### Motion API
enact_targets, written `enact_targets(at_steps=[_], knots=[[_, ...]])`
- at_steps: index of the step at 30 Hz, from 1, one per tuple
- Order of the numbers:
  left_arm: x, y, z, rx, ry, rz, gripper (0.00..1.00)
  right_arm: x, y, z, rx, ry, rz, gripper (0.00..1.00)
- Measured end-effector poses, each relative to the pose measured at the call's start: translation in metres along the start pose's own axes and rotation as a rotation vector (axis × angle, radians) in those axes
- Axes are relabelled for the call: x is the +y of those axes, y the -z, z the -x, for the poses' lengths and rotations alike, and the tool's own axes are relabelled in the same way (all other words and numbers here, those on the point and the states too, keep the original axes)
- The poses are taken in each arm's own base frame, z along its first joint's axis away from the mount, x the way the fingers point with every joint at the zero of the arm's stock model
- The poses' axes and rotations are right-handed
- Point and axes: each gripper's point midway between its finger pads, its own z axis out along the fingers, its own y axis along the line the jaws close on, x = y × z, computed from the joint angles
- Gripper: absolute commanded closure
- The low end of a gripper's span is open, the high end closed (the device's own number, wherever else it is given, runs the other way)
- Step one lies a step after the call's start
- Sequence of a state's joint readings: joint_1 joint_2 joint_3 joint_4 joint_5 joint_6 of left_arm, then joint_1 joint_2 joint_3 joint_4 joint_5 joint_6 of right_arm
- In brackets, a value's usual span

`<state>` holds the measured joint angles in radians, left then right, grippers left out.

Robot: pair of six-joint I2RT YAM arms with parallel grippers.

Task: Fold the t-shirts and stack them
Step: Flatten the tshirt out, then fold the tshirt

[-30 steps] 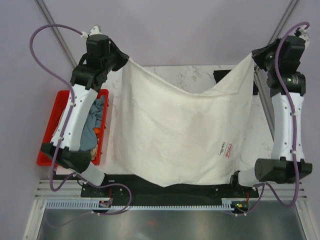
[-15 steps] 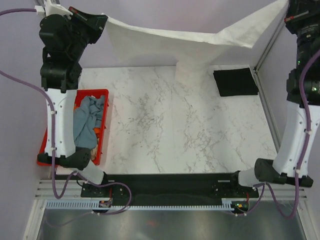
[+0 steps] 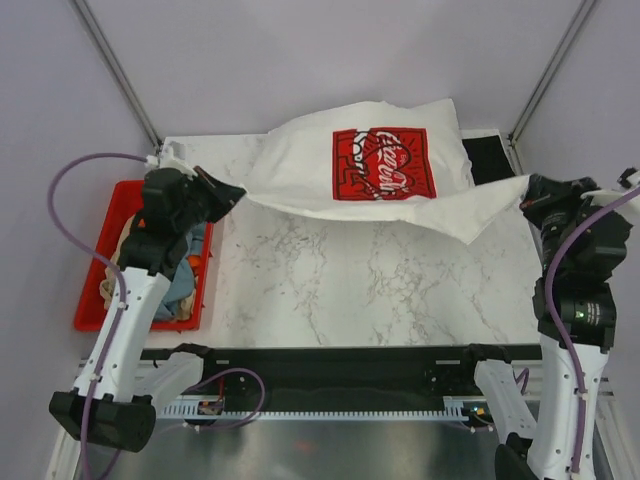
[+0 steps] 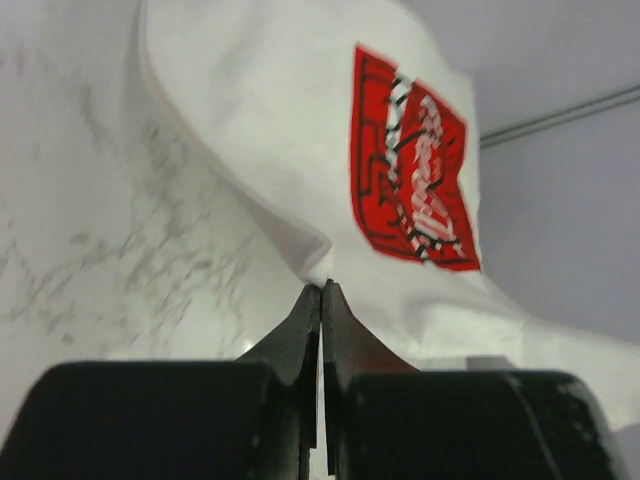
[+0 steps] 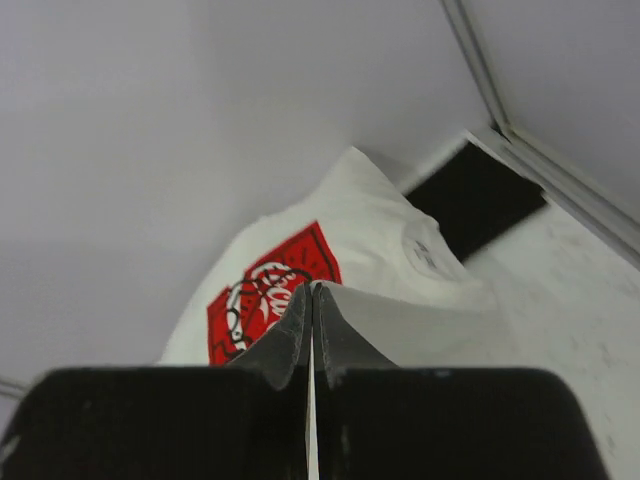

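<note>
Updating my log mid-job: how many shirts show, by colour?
Cream-white shirt: 1
Black shirt: 1
Grey-blue cloth in red crate: 1
Orange cloth in crate: 1
Tan cloth in crate: 1
Total: 5; left arm hides part of the crate.

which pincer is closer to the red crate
Left. The left pincer is just beside the far right corner of the red crate, shut on the white shirt; the right pincer is across the table, shut on the shirt's other edge.
</note>
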<state>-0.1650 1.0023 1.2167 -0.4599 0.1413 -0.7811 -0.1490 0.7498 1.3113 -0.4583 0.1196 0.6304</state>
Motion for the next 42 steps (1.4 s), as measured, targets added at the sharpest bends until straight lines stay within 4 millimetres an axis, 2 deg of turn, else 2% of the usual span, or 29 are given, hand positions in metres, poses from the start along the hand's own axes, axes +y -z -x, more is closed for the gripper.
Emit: enact_targets(at_steps=[1,3,5,7,10,15,20,25,33,40,42], knots=[[0.029,-0.006,-0.031,0.077,0.009,0.059,0.98,-0.025,0.005,-0.026,0.060,0.005,-0.077,1.00],[0.071,-0.011,-0.076,0.183,0.020,0.138,0.98,-0.074,0.023,-0.071,0.163,0.012,-0.237,1.00],[0.107,-0.004,-0.118,0.280,0.037,0.205,0.98,-0.111,0.047,-0.103,0.244,0.017,-0.374,1.00],[0.128,0.007,-0.146,0.334,0.049,0.233,0.98,-0.132,0.067,-0.123,0.298,0.025,-0.455,1.00],[0.143,0.019,-0.167,0.365,0.056,0.241,0.98,-0.154,0.092,-0.145,0.368,0.037,-0.531,1.00],[0.151,0.020,-0.178,0.389,0.062,0.248,0.98,-0.177,0.123,-0.174,0.481,0.053,-0.606,1.00],[0.159,0.022,-0.187,0.406,0.066,0.260,0.98,-0.187,0.141,-0.181,0.521,0.071,-0.641,1.00],[0.170,0.035,-0.193,0.414,0.076,0.315,0.98,-0.190,0.145,-0.183,0.533,0.084,-0.657,1.00],[0.193,0.047,-0.197,0.406,0.107,0.463,0.98,-0.204,0.127,-0.209,0.610,0.118,-0.700,1.00],[0.198,0.048,-0.195,0.404,0.114,0.506,0.98,-0.206,0.082,-0.225,0.653,0.138,-0.723,1.00],[0.206,0.046,-0.193,0.387,0.107,0.553,0.98,-0.208,0.068,-0.232,0.676,0.156,-0.731,1.00]])
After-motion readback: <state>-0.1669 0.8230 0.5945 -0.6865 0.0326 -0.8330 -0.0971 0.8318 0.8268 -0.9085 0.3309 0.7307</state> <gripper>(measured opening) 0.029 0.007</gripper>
